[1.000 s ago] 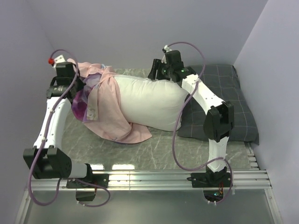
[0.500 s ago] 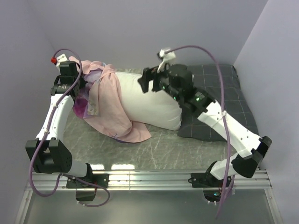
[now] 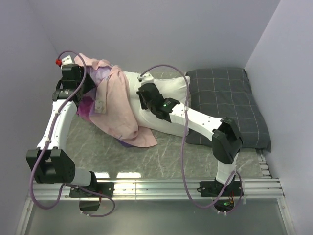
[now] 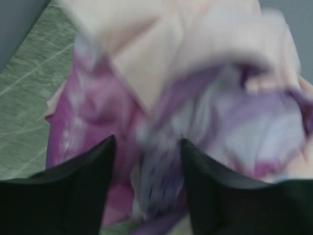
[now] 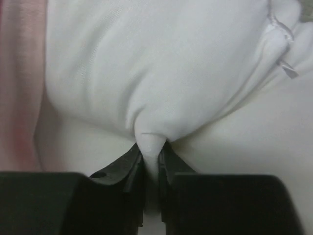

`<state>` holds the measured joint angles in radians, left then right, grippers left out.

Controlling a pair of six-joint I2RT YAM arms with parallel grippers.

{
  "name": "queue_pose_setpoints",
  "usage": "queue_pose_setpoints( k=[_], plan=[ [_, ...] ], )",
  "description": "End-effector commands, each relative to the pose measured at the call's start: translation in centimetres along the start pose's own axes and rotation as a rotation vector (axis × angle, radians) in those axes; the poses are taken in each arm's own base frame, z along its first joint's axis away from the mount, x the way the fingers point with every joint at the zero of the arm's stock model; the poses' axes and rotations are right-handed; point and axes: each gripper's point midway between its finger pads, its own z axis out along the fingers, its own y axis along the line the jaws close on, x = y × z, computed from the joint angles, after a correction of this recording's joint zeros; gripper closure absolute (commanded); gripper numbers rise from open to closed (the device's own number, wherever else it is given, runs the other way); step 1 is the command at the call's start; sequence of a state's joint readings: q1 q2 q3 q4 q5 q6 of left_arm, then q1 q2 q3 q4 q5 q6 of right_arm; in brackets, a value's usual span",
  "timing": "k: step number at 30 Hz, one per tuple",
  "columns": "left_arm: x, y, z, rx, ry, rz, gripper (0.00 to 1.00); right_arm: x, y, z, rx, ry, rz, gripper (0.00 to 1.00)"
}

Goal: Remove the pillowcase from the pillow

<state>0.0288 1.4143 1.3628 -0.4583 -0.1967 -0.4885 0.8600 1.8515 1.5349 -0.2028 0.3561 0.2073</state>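
ok, your right gripper point(image 5: 150, 147) is clamped on a thin fold of the pillow point(image 5: 161, 73). the pillowcase point(image 3: 115, 105) is still bunched over its left end. that pinch could slip once you pull. left gripper point(image 4: 146, 144) fingers stand apart around cloth, so the case may drop. only the wrist views show this; the top view hides both.

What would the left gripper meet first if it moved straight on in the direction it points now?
The pillowcase: its bunched pink and purple cloth lies right ahead of the left gripper, whose jaws stand apart. The picture is blurred, so whether the cloth already touches them is unclear.
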Motion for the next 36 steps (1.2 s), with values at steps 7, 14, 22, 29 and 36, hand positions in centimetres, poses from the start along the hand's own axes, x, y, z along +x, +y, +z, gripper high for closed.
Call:
queue_pose_setpoints(
  k=[7,14,22,29,36],
  plan=[
    [-2.2,-7.6,-11.7,0.255,-0.153,0.057,0.2,-0.8,-0.8,-0.7,-0.036,0.04,0.122,1.0],
    [8.5,-11.7,-11.6,0.331,-0.01,0.117,0.17,-3.9,-0.4,-2.5,-0.059,-0.001,0.165,1.0],
    [12.2,-9.5,-6.6,-0.002,-0.017,0.153,0.14,-7.3,-1.1,-5.8,-0.062,-0.067,0.195,1.0],
    [4.8,0.3,-3.6,-0.263,-0.121,0.013,0.96,-10.0,-3.9,-10.0,-0.052,-0.135,0.232,1.0],
    [2.0,9.5,-1.0,-0.452,-0.127,-0.14,1.0,-14.6,-6.2,-16.0,-0.042,-0.248,0.263,1.0]
  ],
)
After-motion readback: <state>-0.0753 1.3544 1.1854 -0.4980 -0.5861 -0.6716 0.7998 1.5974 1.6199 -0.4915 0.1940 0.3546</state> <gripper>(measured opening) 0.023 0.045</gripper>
